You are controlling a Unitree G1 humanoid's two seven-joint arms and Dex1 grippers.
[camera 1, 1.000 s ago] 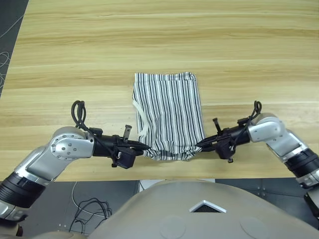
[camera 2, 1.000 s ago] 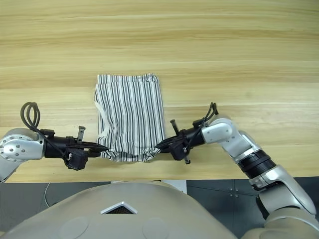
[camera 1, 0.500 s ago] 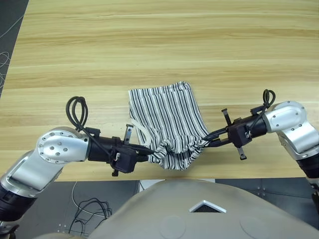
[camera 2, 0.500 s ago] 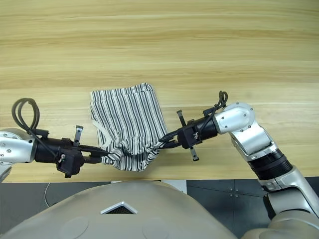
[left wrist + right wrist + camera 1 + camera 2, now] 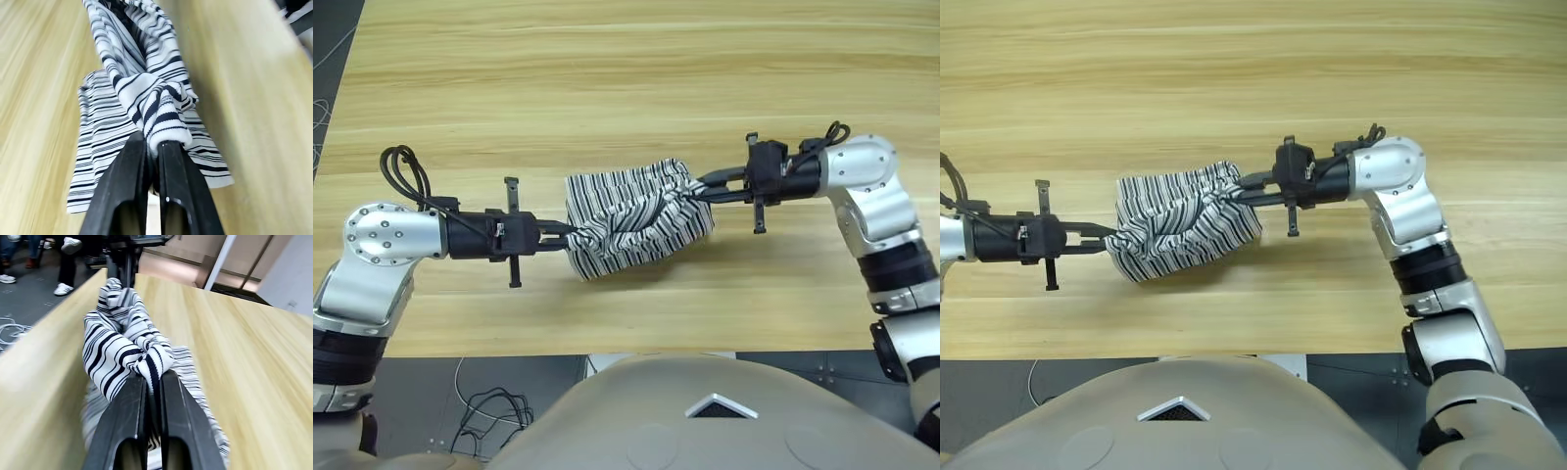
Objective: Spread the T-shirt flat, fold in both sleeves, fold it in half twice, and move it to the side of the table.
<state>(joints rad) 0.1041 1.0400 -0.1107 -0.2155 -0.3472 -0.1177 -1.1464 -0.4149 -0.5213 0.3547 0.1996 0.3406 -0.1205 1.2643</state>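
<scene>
At the bottom of the head view, under the near edge of the table [image 5: 607, 78], a strip of dark floor [image 5: 548, 377] shows with a loose black cable [image 5: 484, 403] coiled on it at lower left. The table is pale wood with long straight grain running across the frame and a smooth, matt top. Left of centre, the left gripper [image 5: 566, 235] points toward the middle of the frame on a black wrist behind a rounded silver arm casing. Its two flat black fingers [image 5: 128, 181] are clenched on a pinch of the T-shirt [image 5: 636, 220], and the wrist view shows a rolled hem squeezed between them. The T-shirt sits at the centre of the frame, between the two grippers. It is soft knit cloth with thin black and white stripes, gathered into a slack, crumpled roll that slants from lower left to upper right, its stripes bending with the folds. The wrist views show a lower layer of it spread on the wood beneath the raised bunch. A soft shadow lies on the table under its near side. At the roll's upper right end the right gripper [image 5: 700, 186] comes in from the right of the frame, and its narrow black fingers [image 5: 173, 421] are pressed together on a twisted knot of striped cloth. Beyond the shirt the wood runs to the top of the frame, with a dark wedge of floor at the upper left corner.
</scene>
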